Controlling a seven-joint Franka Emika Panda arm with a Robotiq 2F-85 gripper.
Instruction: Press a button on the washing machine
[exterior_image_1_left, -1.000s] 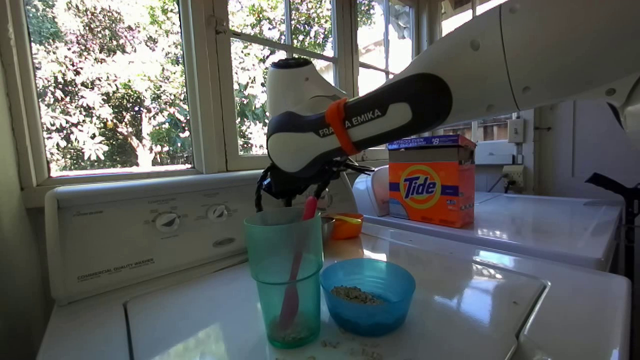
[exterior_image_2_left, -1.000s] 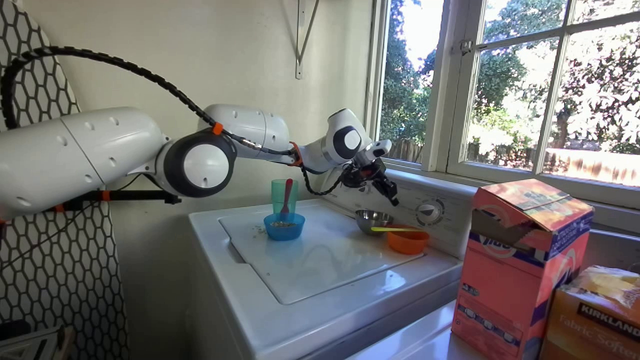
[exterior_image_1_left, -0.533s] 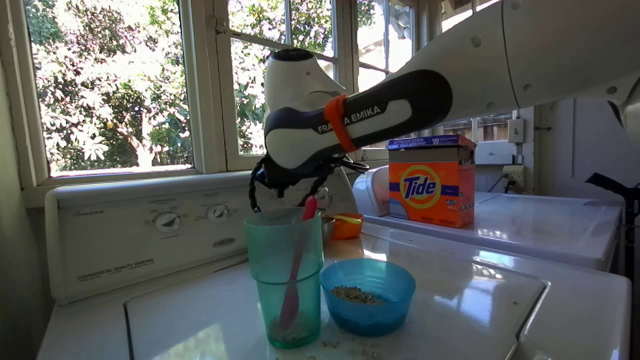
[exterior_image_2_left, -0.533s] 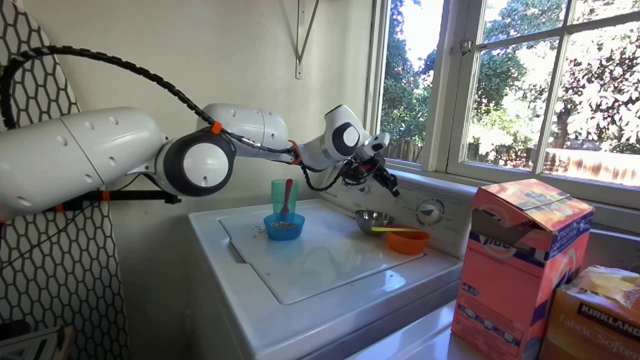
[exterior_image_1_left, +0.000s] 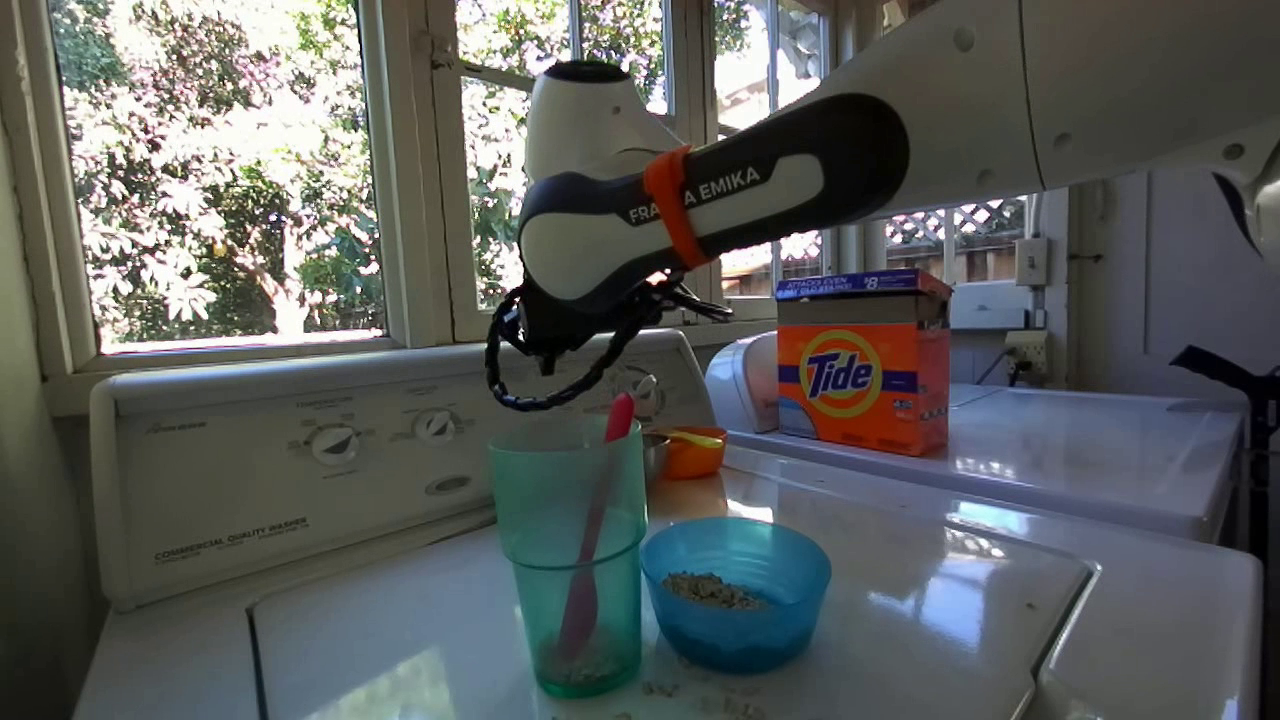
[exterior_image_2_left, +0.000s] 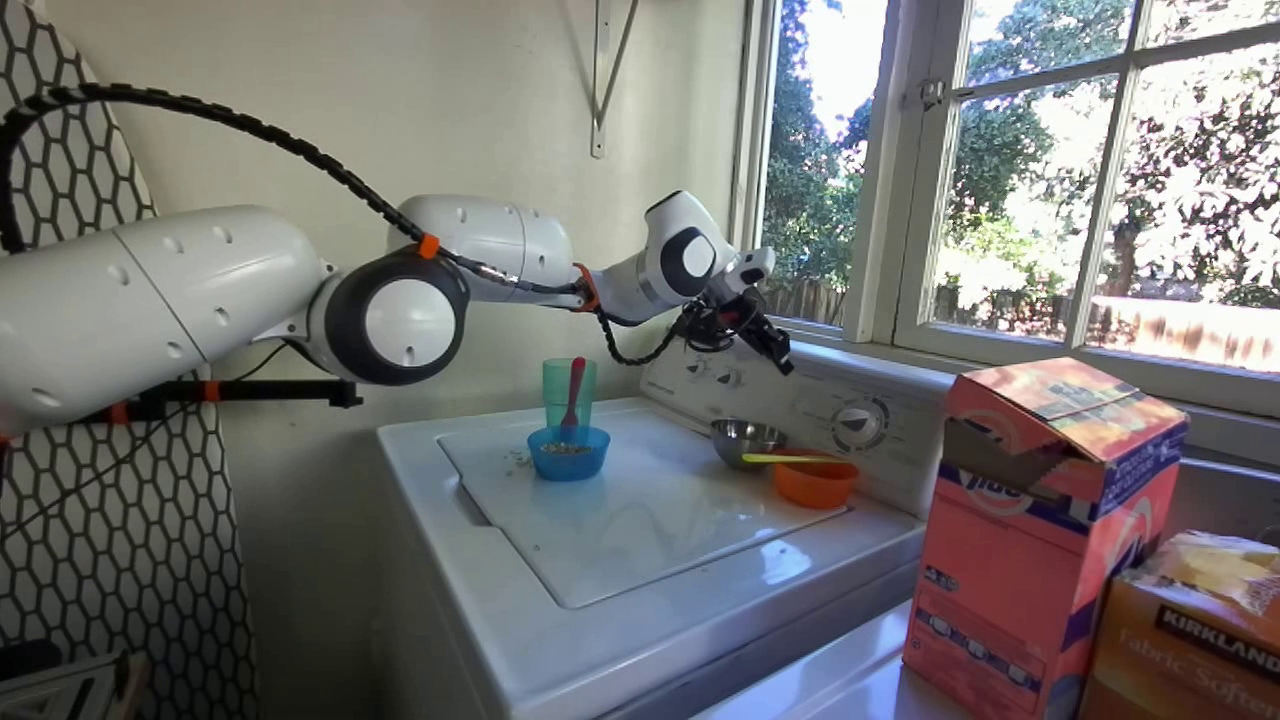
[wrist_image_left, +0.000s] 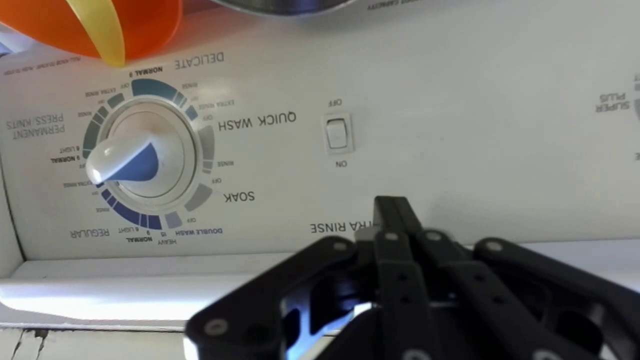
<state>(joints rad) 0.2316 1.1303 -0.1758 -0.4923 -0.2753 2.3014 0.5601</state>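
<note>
White enamel washing machine (exterior_image_2_left: 630, 530): body below, pale back panel (wrist_image_left: 475, 150) around small white plastic rocker switch (wrist_image_left: 337, 133), probable target. Black metal gripper (wrist_image_left: 392, 200): jaws pressed together, empty, near switch's ON end, not touching. Rocker setting unreadable; press unconfirmed. Judged: gripper backing away, push attempt seemingly over.

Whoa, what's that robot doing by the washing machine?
The robot arm hangs over the washing machine, seemingly there to press a button. Its gripper is shut and holds nothing. In the wrist view it shows off to the side of the little white switch, so it isn't pressing that one now. A green cup and a blue bowl stand on top of the machine.
</note>
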